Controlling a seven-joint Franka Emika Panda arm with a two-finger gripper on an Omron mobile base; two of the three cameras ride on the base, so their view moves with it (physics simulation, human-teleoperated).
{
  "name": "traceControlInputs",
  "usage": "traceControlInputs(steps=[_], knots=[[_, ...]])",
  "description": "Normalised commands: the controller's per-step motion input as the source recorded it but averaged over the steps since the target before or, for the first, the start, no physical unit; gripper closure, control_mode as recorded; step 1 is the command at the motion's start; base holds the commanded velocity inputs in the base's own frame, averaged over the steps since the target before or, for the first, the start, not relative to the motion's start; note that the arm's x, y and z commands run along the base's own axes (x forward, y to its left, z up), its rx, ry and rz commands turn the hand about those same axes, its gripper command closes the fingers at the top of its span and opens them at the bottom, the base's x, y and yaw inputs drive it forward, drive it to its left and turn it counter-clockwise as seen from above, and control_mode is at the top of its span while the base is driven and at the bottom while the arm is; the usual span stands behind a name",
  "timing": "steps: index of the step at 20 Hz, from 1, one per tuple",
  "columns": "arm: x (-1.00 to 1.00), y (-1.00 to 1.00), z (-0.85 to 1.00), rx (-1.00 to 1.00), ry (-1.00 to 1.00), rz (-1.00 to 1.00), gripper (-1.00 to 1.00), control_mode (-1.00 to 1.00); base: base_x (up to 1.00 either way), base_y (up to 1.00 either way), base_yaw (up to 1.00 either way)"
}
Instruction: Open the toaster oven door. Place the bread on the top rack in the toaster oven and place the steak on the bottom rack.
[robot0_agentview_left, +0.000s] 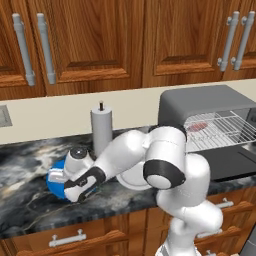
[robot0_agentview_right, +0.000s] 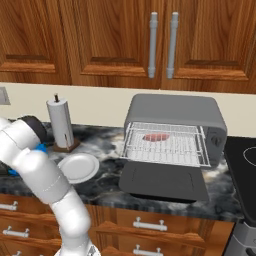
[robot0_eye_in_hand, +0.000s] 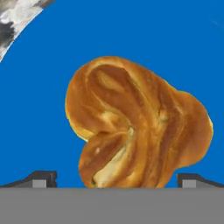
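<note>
The bread (robot0_eye_in_hand: 138, 127), a twisted golden-brown roll, is seen at the centre of the hand view, lying on a blue plate (robot0_eye_in_hand: 131, 30). It sits between the two dark fingertips (robot0_eye_in_hand: 41, 178) at the bottom edge, one at either side of it. The jaws are thus spread wide, with the roll in the gap; no contact with the pads can be made out.

In the left base view the gripper (robot0_agentview_left: 75, 192) is found at lower left, pointed down over the blue plate (robot0_agentview_left: 52, 181) on the dark marble counter (robot0_agentview_left: 25, 160). A paper-towel roll (robot0_agentview_left: 101, 127) stands just behind it, and a white plate (robot0_agentview_right: 77, 167) lies beside it, toward the oven.

The oven (robot0_agentview_right: 175, 112) is at the centre right of the right base view. Its door (robot0_agentview_right: 162, 182) is folded flat and the steak (robot0_agentview_right: 156, 136) is already lying on a wire rack (robot0_agentview_right: 165, 145); which of the two racks cannot be told from these views.

Several risks are judged from here. The roll is lumpy and uneven, so a closing grip might catch only one lobe and let it twist or slip out. If the fingers are lowered too far, the plate could be struck or pushed along the counter. If the steak has been set on the top rack, the bread's place would be taken. On the carry, the paper-towel roll could be knocked by the elbow.

No brand, label or readable writing is seen on anything.
</note>
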Motion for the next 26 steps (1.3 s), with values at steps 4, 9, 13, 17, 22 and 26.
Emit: traceControlInputs(steps=[4,9,13,17,22,26], knots=[[0.25,0.40,0.18,-0.10,0.02,-0.03,-1.00,-1.00,0.00,0.00,0.00],[0.18,0.19,0.22,-0.11,0.10,-0.04,-1.00,-1.00,0.00,0.00,0.00],[0.08,0.08,0.19,-0.09,0.11,-0.04,-1.00,-1.00,0.00,0.00,0.00],[0.04,0.00,0.07,-0.10,0.07,-0.06,-1.00,-1.00,0.00,0.00,0.00],[0.00,-0.04,-0.01,-0.10,0.00,-0.09,-1.00,-1.00,0.00,0.00,0.00],[0.00,-0.04,-0.07,-0.06,0.00,-0.11,-1.00,-1.00,0.00,0.00,0.00]])
